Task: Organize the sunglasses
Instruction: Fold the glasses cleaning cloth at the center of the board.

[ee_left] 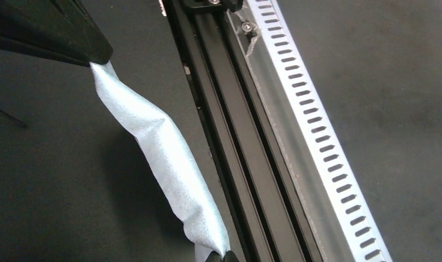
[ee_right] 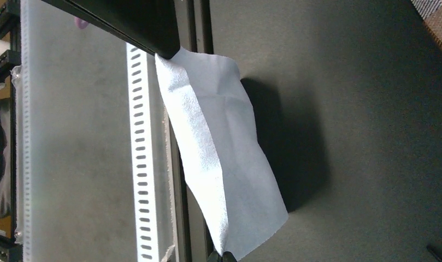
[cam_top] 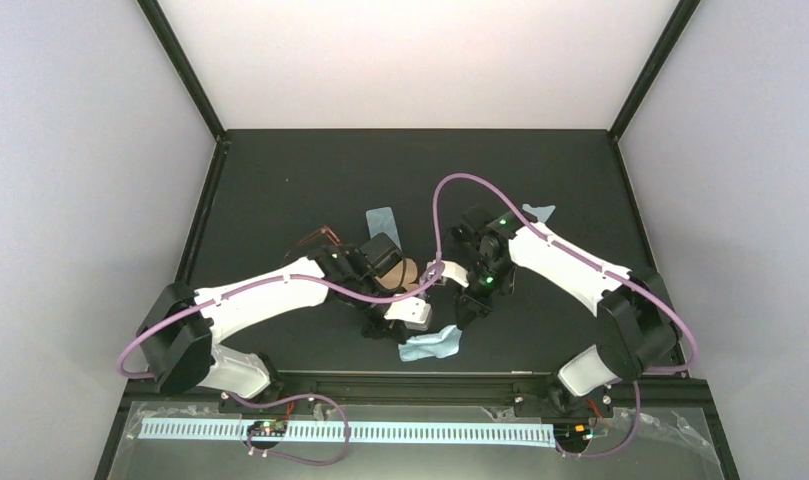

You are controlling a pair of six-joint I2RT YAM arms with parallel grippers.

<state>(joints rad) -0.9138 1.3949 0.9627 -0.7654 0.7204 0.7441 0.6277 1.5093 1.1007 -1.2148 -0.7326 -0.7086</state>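
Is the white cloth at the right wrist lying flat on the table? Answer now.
No, the cloth stretches between two black fingers, clear of the table, casting a shadow.

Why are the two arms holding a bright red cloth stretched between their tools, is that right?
Not quite. The cloth is pale bluish-white, not red, as the right wrist view shows. The left tool and right tool do hold it stretched between them.

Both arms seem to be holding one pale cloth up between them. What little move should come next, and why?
Probably lower the cloth onto the table and let go. The left gripper and right gripper each pinch an end, so it hangs twisted above the surface. Neither is free for the reddish-brown sunglasses lying farther back on the left.
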